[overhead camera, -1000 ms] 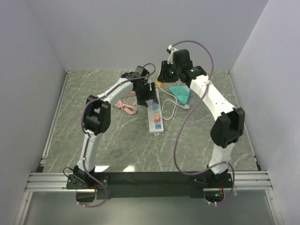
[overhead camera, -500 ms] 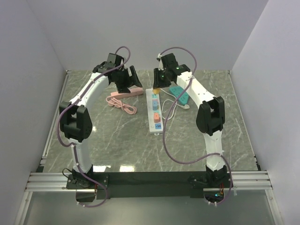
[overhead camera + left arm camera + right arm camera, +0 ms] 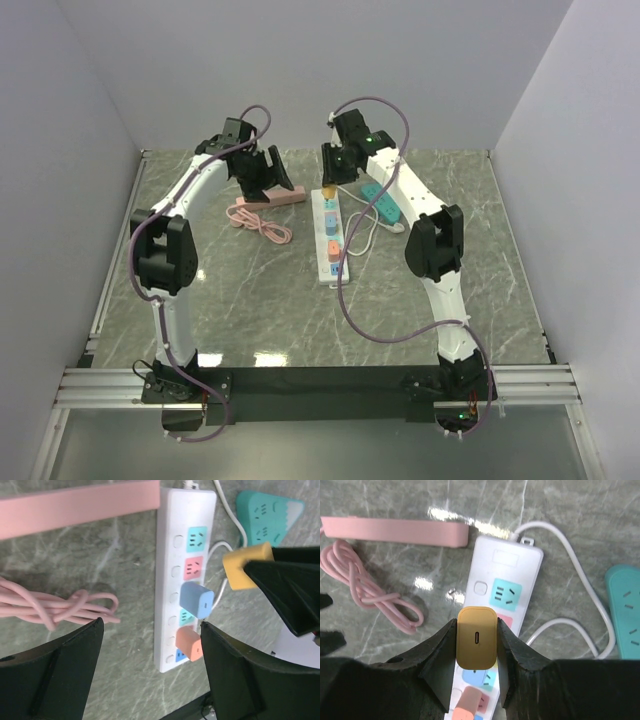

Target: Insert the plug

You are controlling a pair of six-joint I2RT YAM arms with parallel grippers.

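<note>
Scanning from the left, found a pink cord (image 3: 50,607) coiled loosely on the grey marbled table (image 3: 240,300). Logged a pink power strip (image 3: 80,507) flat behind that coil, its right end just beside the head of the white power strip (image 3: 167,580).

Noted the left gripper (image 3: 150,630) hovering above the table beside the white power strip. Confirmed jaws spread wide with nothing between them.

Inspected the white power strip: lying lengthwise, with its white lead curling off to the right. Recorded the top teal socket (image 3: 196,538) and the pinkish one (image 3: 194,567) below it as vacant, then a blue adapter (image 3: 196,599) plugged in mid-strip and an orange adapter (image 3: 188,643) plugged in nearer the arms.

Located the yellow plug (image 3: 477,635) in the right gripper (image 3: 477,652), jaws clamped on its two sides. Judged it held in the air over the head end of the white power strip, not seated in any socket (prongs hidden, so exact alignment cannot be told).

Finished at the right with a teal power strip (image 3: 265,512), flat on the table beyond the white lead, apart from both grippers.
</note>
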